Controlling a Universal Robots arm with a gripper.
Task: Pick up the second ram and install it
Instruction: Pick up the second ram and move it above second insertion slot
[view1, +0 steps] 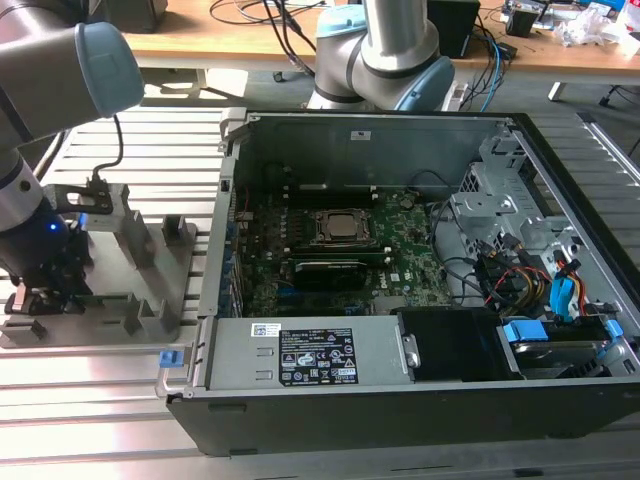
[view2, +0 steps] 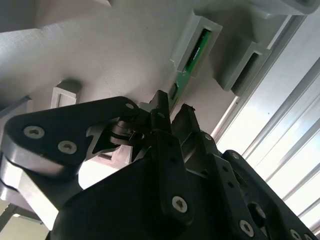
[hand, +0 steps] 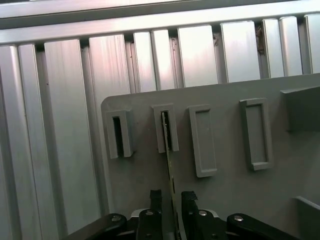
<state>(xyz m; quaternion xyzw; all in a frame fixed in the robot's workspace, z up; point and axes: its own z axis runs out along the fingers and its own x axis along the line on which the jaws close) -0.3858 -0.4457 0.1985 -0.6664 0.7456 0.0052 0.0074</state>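
The second ram (hand: 166, 140) stands on edge in a slot of the grey holder tray (hand: 225, 200), seen as a thin green strip in both wrist views (view2: 194, 52). My gripper (hand: 171, 194) is low over the tray, at the exterior view's left (view1: 45, 290). Its black fingers (hand: 155, 196) straddle the stick, one on each side, with a small gap to each face. The gripper (view2: 174, 105) is open around the ram. The stick's lower part is hidden in the slot.
The grey holder tray (view1: 150, 300) lies on slatted aluminium table (view1: 100, 400). An open computer case (view1: 400, 400) with the green motherboard (view1: 340, 240) fills the middle and the exterior view's right. Neighbouring tray slots (hand: 202, 140) stand beside the ram.
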